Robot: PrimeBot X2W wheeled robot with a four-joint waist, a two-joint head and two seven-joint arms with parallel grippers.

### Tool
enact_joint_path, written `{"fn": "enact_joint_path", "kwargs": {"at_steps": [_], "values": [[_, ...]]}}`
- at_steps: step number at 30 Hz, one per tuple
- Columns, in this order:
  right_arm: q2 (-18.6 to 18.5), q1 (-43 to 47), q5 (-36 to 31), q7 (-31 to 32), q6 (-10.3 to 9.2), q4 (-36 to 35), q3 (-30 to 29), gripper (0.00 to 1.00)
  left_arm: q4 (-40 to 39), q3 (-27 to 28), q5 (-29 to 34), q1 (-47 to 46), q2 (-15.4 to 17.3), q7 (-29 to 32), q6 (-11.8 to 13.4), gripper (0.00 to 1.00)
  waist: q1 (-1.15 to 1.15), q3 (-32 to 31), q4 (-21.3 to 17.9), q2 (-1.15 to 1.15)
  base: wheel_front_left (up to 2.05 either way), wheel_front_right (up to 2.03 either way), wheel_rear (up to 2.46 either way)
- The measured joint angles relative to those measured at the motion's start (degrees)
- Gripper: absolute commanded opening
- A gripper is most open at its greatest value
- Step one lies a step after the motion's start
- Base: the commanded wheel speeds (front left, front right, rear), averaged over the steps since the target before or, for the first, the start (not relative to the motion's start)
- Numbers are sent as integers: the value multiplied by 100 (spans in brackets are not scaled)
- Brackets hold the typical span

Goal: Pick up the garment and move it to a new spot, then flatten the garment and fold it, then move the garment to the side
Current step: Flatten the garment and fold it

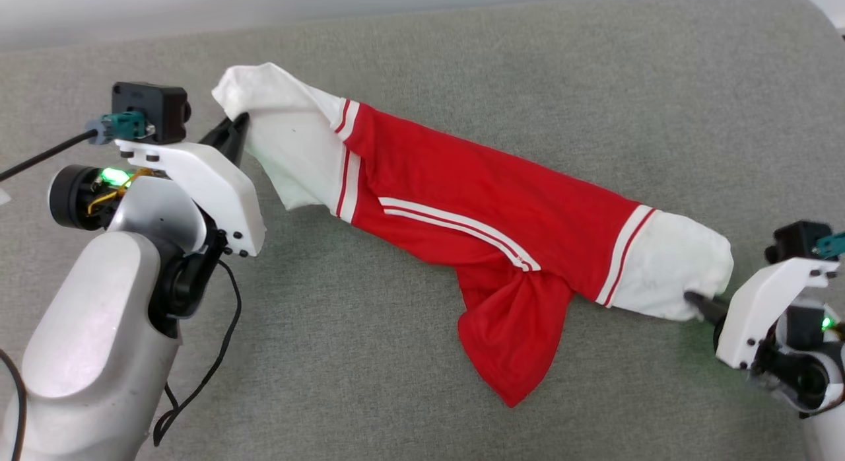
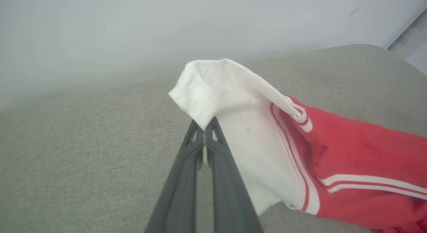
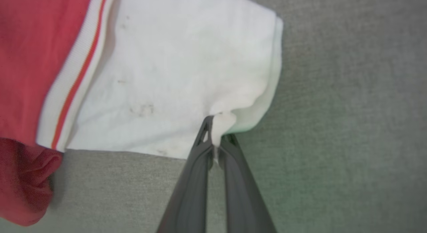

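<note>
Garment [image 1: 475,210] spans left claw [image 1: 239,123] to right claw [image 1: 691,296], each pinching a white end; best lift both evenly, keeping it taut.

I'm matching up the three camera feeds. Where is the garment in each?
Head view: garment runs diagonally from upper left to lower right.
Left wrist view: centre to right edge, white end pinched by the left end effector.
Right wrist view: upper left, white end pinched by the right end effector.
Shared landmark: the grey cushion beneath it.
</note>
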Motion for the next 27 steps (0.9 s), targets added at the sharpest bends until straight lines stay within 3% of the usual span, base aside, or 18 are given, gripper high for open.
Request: {"fn": "enact_joint_path", "kwargs": {"at_steps": [7,13,23,27], "values": [[-263,-273,-231,-678,1,-711,-88,0,53,146,148,-15,67,-533,74,0,0,-336,-1,0,0,0,0],[-353,-781,-361,-822,1,-984,-122,0,335,204,255,-347,70,-870,92,0,0,-634,26,0,0,0,0],[-410,-2575,-358,-1196,1,-480,134,0,1436,339,381,-2008,-93,-1460,-57,0,0,-448,49,0,0,0,0],[-450,-3554,-305,-1546,1,-179,334,0,1950,381,436,-2936,-156,-1853,-241,0,0,-161,38,0,0,0,0]]}}
